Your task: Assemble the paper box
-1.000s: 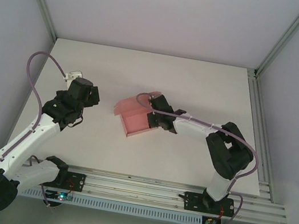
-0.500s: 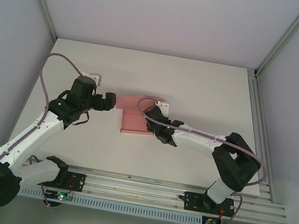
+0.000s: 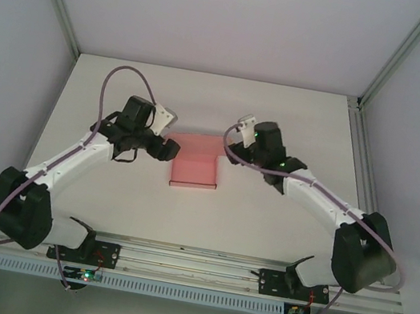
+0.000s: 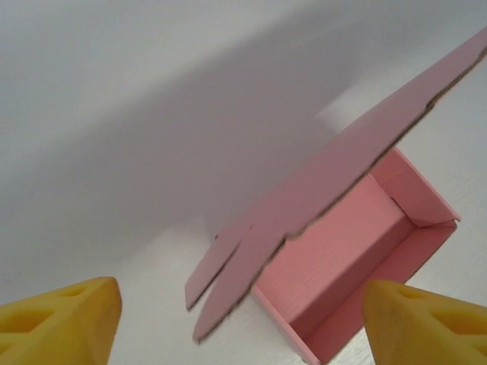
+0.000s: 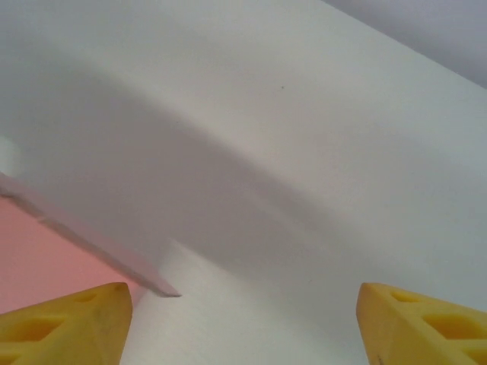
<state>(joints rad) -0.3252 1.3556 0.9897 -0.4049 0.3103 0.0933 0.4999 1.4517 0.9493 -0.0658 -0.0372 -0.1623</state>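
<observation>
Pink paper box (image 3: pixel 193 172) now sits free between left end effector (image 4: pixel 240 308) and right end effector (image 5: pixel 243 304), both agape.

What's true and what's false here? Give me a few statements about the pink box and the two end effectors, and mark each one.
1. The paper box is pink and sits on the table between the two arms. True.
2. Its lid lies shut flat over the tray. False: in the left wrist view the lid is raised and the tray's inside shows.
3. The left end effector is at the box's left side. True.
4. The right end effector is clamped on the box. False: it is spread wide with nothing in it, and the pink card sits off at the lower left of its view.
</observation>
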